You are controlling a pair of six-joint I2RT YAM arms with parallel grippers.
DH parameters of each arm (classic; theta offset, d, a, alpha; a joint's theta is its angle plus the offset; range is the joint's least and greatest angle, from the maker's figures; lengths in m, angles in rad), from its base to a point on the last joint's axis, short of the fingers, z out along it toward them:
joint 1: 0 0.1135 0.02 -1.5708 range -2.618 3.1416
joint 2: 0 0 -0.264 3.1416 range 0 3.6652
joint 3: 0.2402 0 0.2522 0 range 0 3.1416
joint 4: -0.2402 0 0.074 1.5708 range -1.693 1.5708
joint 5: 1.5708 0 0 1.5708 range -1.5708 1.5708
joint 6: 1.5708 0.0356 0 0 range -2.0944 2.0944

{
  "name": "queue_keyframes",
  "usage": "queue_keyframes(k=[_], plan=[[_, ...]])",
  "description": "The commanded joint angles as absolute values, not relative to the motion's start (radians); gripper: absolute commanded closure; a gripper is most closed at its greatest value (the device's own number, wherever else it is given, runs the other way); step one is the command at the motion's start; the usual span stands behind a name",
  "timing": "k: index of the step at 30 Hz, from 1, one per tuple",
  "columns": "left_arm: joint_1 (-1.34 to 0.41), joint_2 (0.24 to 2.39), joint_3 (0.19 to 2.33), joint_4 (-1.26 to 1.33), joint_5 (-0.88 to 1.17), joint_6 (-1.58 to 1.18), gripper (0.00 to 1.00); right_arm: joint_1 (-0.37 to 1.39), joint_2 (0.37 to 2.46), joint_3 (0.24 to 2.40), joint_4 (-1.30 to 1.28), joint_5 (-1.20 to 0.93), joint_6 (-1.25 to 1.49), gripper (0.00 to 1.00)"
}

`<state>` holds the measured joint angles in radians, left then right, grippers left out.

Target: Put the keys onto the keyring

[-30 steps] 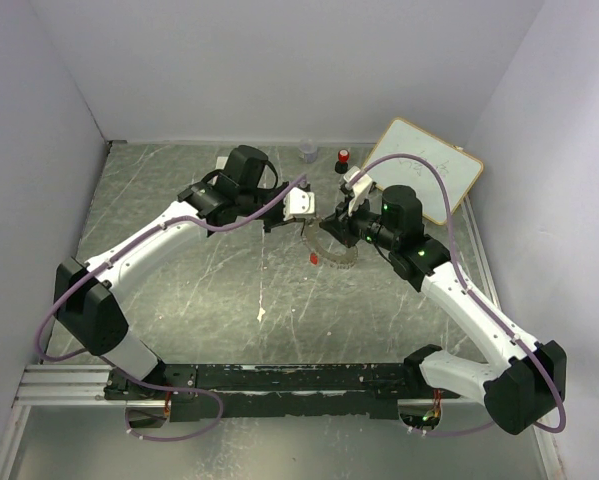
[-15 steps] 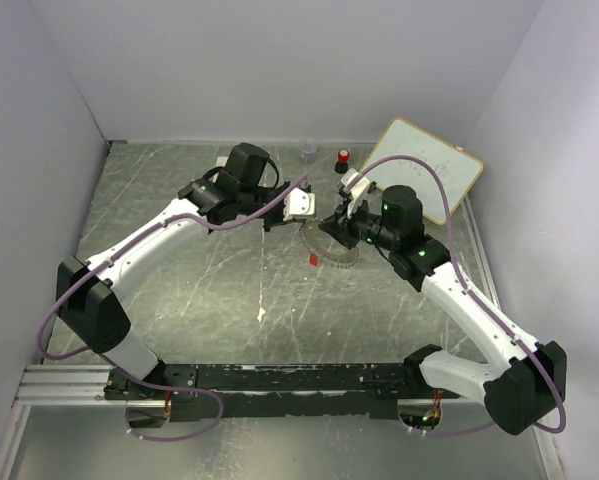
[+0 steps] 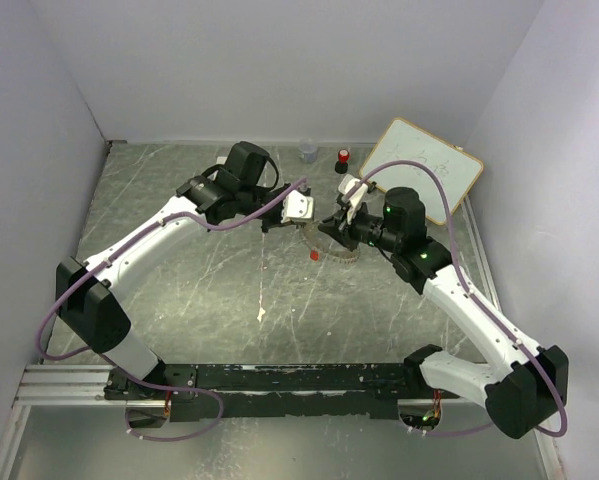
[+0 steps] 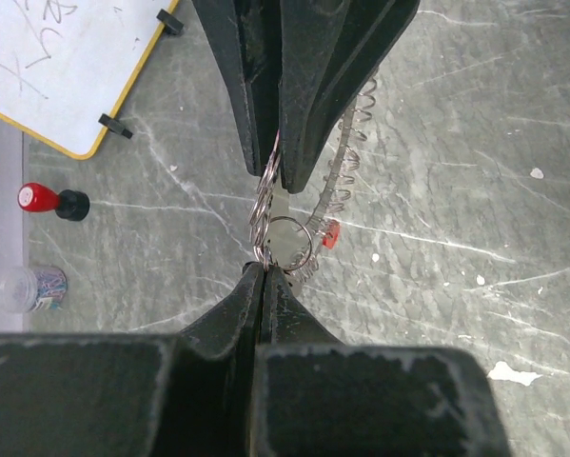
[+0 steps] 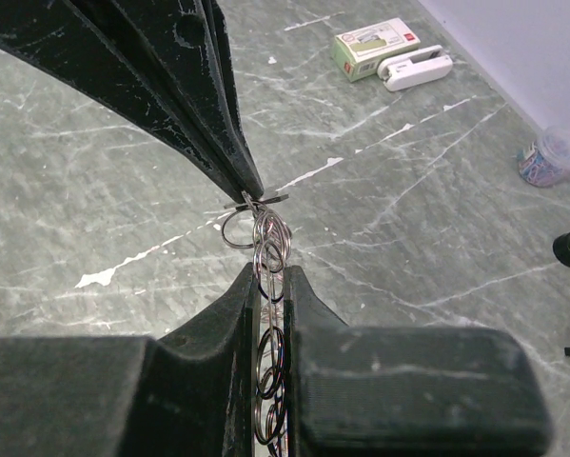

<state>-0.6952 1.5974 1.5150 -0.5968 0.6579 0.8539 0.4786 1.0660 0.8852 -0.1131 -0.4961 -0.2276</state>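
Note:
The keyring [image 3: 341, 255], a big loop of thin wire coils, hangs between both grippers above the table. My right gripper [image 5: 273, 274] is shut on it, and its coils [image 5: 270, 238] run down between the pads. In the left wrist view the keyring [image 4: 346, 162] curves away behind the right fingers [image 4: 304, 114]. My left gripper [image 4: 264, 267] is shut on a small silver ring [image 4: 286, 238] at the keyring's edge. A key's red head [image 4: 330, 235] shows just beside that ring and reappears from above [image 3: 315, 255]. Whether it hangs from the ring I cannot tell.
A whiteboard [image 3: 424, 180] leans at the back right. A red-topped black cylinder [image 3: 343, 157] and a clear jar [image 3: 307, 150] stand by the back wall. A stapler [image 5: 413, 67] and a small box [image 5: 375, 48] lie on the table. Walls close off three sides.
Both grippers have kept their grips and drawn slightly closer together. The red key head has barely moved.

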Motion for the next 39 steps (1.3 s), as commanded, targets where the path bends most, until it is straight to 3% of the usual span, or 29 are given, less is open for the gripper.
queue_keyframes(k=[1,39], plan=[[-0.693,1.599,1.56,-0.618,0.707,0.883,0.93,0.477,1.085,0.939,-0.112,-0.553,-0.276,1.0],[-0.688,1.639,1.6,-0.71,0.699,0.928,0.93,0.479,1.041,0.968,-0.181,-0.561,-0.393,1.0]])
